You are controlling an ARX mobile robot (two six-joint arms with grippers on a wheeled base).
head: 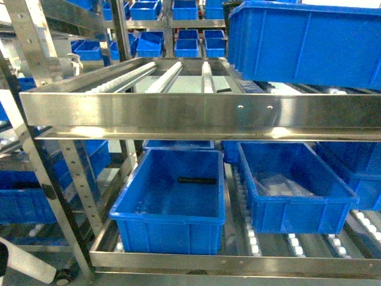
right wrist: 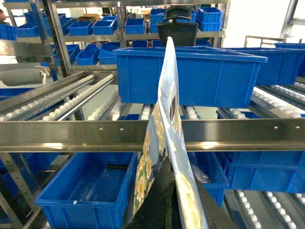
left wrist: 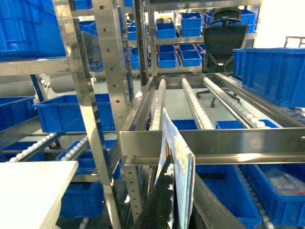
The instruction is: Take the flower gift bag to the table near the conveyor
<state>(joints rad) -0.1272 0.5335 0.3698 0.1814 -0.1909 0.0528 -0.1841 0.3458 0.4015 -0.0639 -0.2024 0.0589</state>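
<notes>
The flower gift bag [right wrist: 164, 119], sky-blue with white-yellow flowers, stands upright and edge-on in the right wrist view. My right gripper [right wrist: 183, 202] is shut on its lower part, with the black fingers [right wrist: 159, 205] either side of a panel. In the left wrist view my left gripper [left wrist: 180, 195] is shut on a second thin, flat, pale blue paper bag [left wrist: 175, 148] with a mint edge. The stainless conveyor [head: 202, 113] with white rollers fills the head view, where neither gripper nor bag shows. A corner of the light-grey table [left wrist: 33, 191] lies at the lower left in the left wrist view.
The conveyor's steel front rail [right wrist: 95, 133] crosses just behind both bags. Blue bins [head: 172, 199] sit on the lower roller shelf, and a large blue bin [right wrist: 190, 71] on the upper one. Steel uprights [left wrist: 90, 119] stand to the left. More bin shelves and a black chair [left wrist: 224, 40] are behind.
</notes>
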